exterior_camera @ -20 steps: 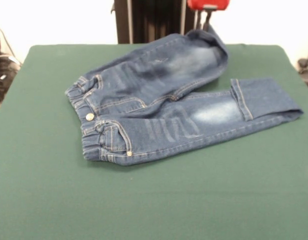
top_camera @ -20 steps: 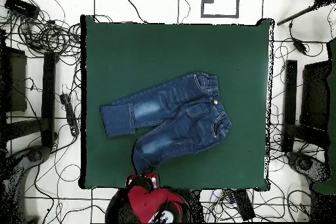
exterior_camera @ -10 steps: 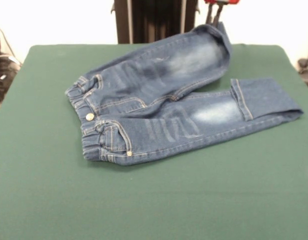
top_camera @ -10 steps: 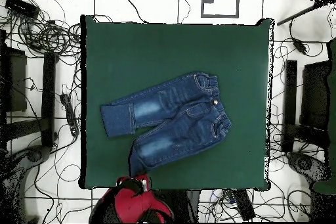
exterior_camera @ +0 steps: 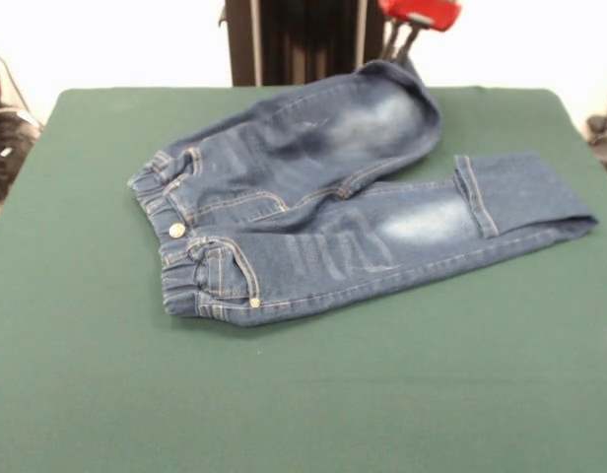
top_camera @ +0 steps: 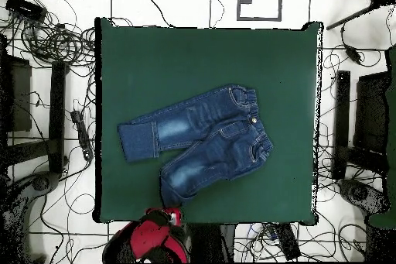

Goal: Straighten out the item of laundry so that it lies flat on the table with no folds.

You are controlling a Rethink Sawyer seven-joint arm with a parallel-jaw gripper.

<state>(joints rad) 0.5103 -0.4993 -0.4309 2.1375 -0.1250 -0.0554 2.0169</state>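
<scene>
Red arm point(top_camera: 155, 238), hand point(exterior_camera: 400, 41) hanging low

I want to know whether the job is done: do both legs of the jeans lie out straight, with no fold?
No. One leg of the jeans is folded back at its cuff.

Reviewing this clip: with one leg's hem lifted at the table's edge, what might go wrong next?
1. The gripper sits at the raised hem of the jeans; if it lets go here, that leg may drop back bunched rather than flat.
2. That hem is near the table edge by the robot, so a further pull could drag it over.
3. The other leg's cuff is folded back and untouched.
</scene>
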